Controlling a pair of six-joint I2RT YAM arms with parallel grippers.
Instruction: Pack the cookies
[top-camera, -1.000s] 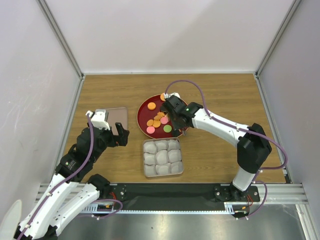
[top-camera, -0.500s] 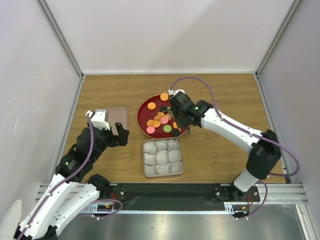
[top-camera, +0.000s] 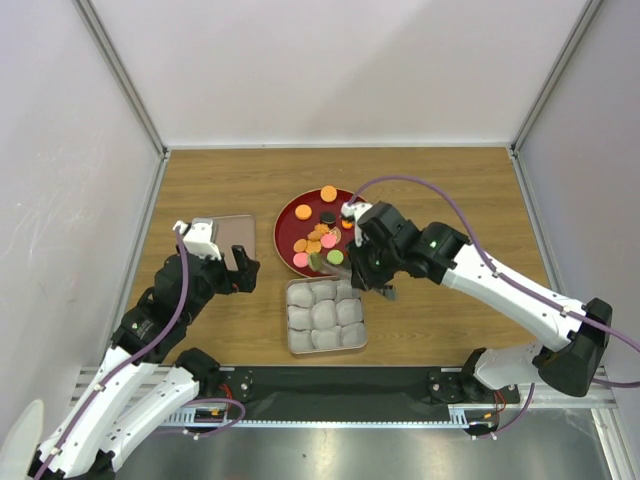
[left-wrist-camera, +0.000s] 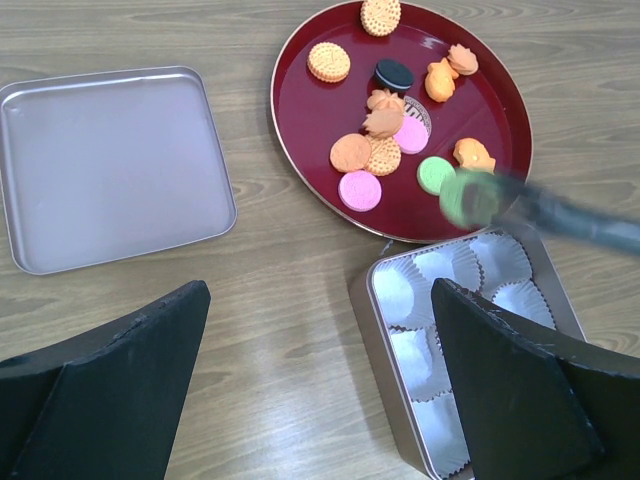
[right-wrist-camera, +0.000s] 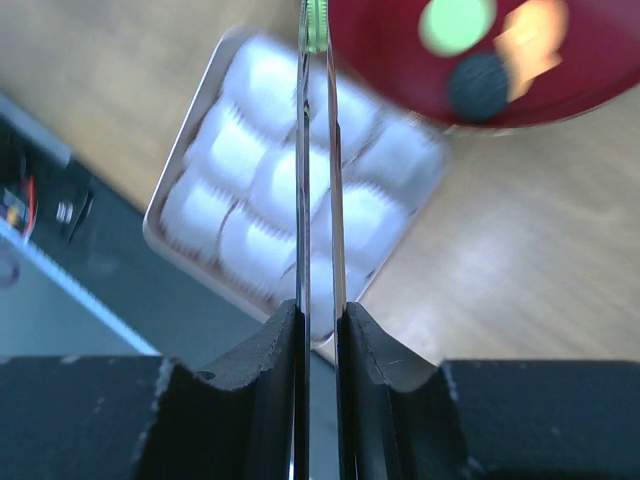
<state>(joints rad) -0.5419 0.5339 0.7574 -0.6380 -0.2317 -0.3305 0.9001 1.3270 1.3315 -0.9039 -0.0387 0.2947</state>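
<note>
Left wrist view showed the right gripper (right-wrist-camera: 314, 35) clamped on metal tongs that held a green cookie (left-wrist-camera: 468, 197) over the rim of the red plate (left-wrist-camera: 305, 130), beside the tin (left-wrist-camera: 367, 320) (other cookies (left-wrist-camera: 352, 153) lay on the plate). The left gripper (left-wrist-camera: 320, 300) had its fingers apart.

We see wood surface (left-wrist-camera: 250, 300), matt, with grain lines; red plate (left-wrist-camera: 300, 140) shiny, smooth; tin (left-wrist-camera: 362, 318) and lid (left-wrist-camera: 110, 165) grey metal, dull shine; cups (left-wrist-camera: 395, 292) crinkly white paper; cookies (left-wrist-camera: 360, 190) dry, matt.

No legible text, label, brand or number on anything.
</note>
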